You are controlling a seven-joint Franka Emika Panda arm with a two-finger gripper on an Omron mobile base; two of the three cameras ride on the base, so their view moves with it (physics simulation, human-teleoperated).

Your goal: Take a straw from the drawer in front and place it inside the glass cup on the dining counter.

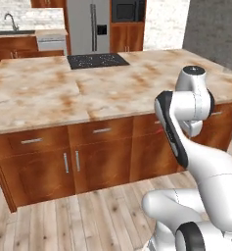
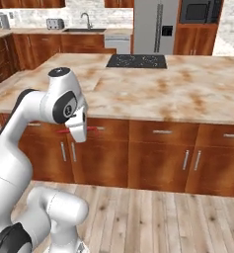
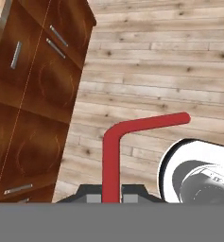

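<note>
Your gripper (image 3: 111, 198) is clamped on the straw (image 3: 114, 142) (bent tip toward 2 o'clock), cabinet doors (image 3: 38, 94) at 9, floorboards (image 3: 170, 61) beyond.

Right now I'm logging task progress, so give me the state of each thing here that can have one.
gripper: shut on the straw.
straw: held, bent near its top, clear of the cabinets.
drawer: closed, like the others in its row.
cabinet doors: closed.
dining counter: top bare near the cooktop; no glass cup visible.
</note>
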